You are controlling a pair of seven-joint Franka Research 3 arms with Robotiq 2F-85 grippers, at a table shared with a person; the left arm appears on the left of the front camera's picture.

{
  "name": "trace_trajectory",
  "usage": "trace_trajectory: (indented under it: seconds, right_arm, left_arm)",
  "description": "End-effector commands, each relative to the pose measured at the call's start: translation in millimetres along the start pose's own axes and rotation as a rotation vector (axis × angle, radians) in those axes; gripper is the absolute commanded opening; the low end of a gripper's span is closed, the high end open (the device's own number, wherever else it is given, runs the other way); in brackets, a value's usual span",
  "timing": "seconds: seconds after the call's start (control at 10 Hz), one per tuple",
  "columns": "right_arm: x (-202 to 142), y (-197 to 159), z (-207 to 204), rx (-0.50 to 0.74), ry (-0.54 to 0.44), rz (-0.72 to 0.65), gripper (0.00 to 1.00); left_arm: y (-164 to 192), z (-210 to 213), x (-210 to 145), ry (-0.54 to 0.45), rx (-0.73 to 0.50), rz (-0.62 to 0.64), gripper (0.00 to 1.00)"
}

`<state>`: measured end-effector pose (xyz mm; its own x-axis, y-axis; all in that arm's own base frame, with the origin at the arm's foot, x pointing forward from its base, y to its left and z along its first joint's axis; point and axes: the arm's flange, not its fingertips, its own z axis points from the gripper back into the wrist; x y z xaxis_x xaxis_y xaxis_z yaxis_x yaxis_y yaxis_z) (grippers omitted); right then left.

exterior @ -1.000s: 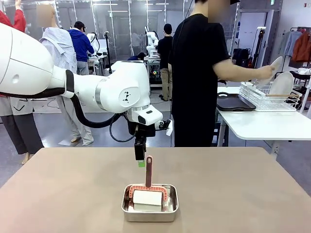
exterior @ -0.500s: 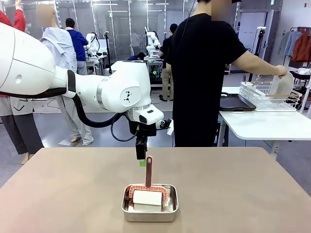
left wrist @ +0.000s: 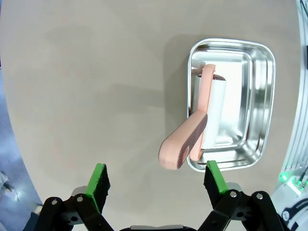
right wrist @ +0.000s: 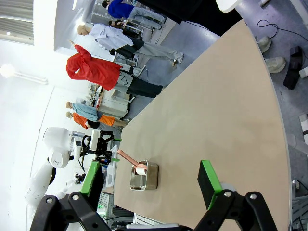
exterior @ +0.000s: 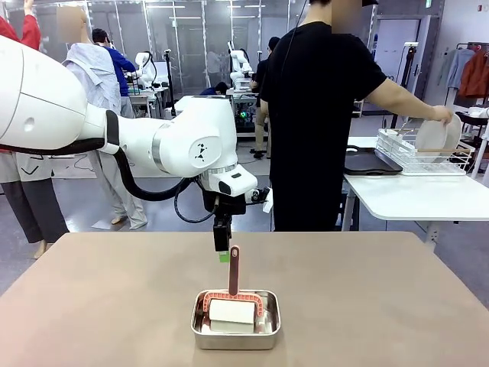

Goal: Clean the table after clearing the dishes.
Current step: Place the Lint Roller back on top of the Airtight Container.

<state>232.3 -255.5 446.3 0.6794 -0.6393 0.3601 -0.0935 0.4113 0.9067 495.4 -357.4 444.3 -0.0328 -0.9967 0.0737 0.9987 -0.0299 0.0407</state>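
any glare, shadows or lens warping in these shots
Left wrist view: bright glare on the steel pan, a soft shadow to its left on the table, whose edge bows from wide-angle distortion. Right wrist view: the scene is rolled sideways, the upper left blown out white. Front view: even lighting, faint shadow around the pan, heads blurred.

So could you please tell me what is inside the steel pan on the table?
A white roller with a pink handle sticking out over the pan rim. The roller hides the pan floor beneath it.
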Motion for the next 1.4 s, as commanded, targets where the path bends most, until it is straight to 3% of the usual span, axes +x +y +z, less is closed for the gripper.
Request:
trace_trajectory:
  seconds: [0.0, 0.1, 0.2, 0.3, 0.5, 0.7, 1.0, 1.2, 1.3]
  right_arm:
    - [1, 2, -1, 0.004, -0.01, 0.006, 1.0]
    - [1, 2, -1, 0.004, -0.01, 0.006, 1.0]
    - [1, 2, -1, 0.004, -0.01, 0.006, 1.0]
    - [1, 2, -1, 0.004, -0.01, 0.006, 1.0]
    - [1, 2, -1, 0.004, -0.01, 0.006, 1.0]
    - [1, 2, -1, 0.004, -0.01, 0.006, 1.0]
    - [1, 2, -1, 0.004, -0.01, 0.006, 1.0]
    - [1, 2, -1, 0.004, -0.01, 0.006, 1.0]
    - [1, 2, -1, 0.004, -0.01, 0.006, 1.0]
  left_arm:
    - [0, 0, 0, 0.0, 0.0, 0.0, 1.0]
    - [26, 21, -32, -0.056, -0.112, 0.224, 1.0]
    - [51, 41, -75, -0.208, -0.204, 0.385, 1.0]
    - [65, 60, -129, -0.308, -0.21, 0.535, 1.0]
    - [58, 83, -248, -0.524, -0.235, 0.785, 1.0]
    - [19, 82, -371, -0.82, -0.328, 0.966, 1.0]
    - [-75, 53, -522, -1.074, -0.295, 1.265, 1.0]
    - [-134, 40, -604, -1.317, -0.223, 1.336, 1.0]
    - [-156, 39, -625, -1.339, -0.171, 1.397, 1.0]
